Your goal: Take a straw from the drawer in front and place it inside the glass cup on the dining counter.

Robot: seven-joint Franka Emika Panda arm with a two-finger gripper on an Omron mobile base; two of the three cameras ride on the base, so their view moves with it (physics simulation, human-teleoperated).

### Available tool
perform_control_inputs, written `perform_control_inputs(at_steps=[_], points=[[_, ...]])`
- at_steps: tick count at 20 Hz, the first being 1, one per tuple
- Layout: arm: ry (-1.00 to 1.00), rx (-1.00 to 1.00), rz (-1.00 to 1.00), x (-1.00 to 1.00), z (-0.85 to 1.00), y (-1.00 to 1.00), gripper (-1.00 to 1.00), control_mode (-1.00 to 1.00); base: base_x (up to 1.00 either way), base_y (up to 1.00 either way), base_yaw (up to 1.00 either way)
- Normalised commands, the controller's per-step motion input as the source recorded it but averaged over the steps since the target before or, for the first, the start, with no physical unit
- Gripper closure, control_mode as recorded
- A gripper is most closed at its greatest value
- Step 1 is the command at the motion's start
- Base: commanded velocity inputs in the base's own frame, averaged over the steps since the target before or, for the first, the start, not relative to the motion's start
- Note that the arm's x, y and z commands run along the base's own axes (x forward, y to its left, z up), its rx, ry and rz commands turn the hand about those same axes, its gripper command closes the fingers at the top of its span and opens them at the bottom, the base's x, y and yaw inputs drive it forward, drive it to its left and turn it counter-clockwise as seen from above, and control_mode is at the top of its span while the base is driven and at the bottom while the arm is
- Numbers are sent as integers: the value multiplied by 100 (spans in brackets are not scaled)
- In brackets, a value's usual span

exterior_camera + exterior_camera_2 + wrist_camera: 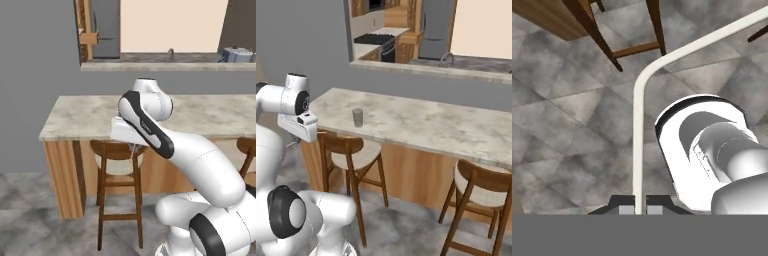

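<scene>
The end effector (641,209) is clamped on the straw (638,125), which rises from between its tips.

The white arm (200,165) is rising from the lower right and bending left in front of the dining counter (85,117). Its hand is sitting at the counter's front edge, above a wooden stool (119,190). A thin straw (133,153) is hanging below the hand, just over the stool's seat. A second stool (247,150) is standing at the right edge.
</scene>
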Motion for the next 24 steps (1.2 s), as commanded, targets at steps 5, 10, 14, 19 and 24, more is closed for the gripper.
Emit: perform_control_inputs(at_steps=[5,10,14,19,24], points=[[0,0,0,0,0,0,100,100,53,51,-21],[0,0,0,0,0,0,100,100,58,50,-22],[0,0,0,0,0,0,100,100,62,47,-24],[0,0,0,0,0,0,100,100,57,42,-23],[0,0,0,0,0,0,100,100,50,39,-21]])
